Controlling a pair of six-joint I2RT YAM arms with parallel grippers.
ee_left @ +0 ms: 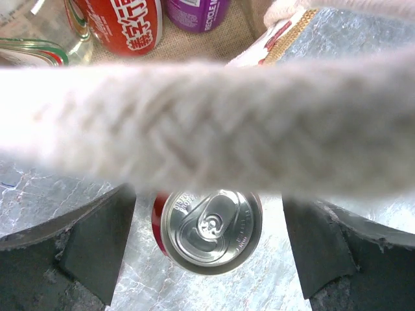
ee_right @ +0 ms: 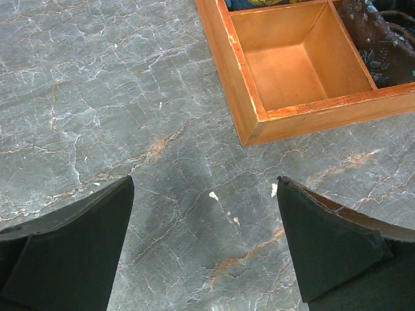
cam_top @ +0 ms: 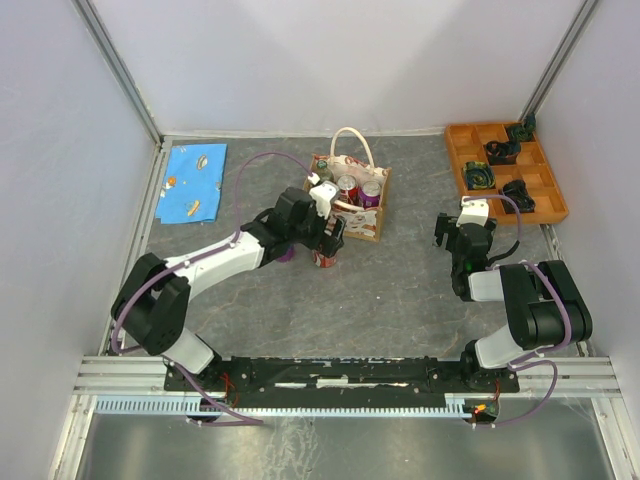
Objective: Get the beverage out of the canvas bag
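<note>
Outside the bag (cam_top: 352,205), a red can (ee_left: 211,230) stands upright on the table (cam_top: 400,290), just beside the bag's near wall. The left gripper (ee_left: 207,207) hangs over it, slanting down. Its jaws are spread wide, one finger (ee_left: 84,253) on each side of the can, with bare table showing in both gaps, so it grips nothing. One cream handle (ee_left: 207,123) lies blurred across the left wrist view, close to the lens, between the camera and the can's silver top.

Inside the bag are a second red can (ee_left: 120,23), a purple can (ee_left: 194,13) and a clear bottle (ee_left: 32,32) with a green and red label. The other handle arches up over the bag's far side in the top view.

Well apart to the right, the right gripper (ee_right: 204,184) hovers low over the table with its jaws wide and nothing between them, near the corner of the orange tray (ee_right: 237,84). Small dark cloths sit in several of the tray's compartments. A blue cloth (cam_top: 193,182) lies flat at the far left of the table.
</note>
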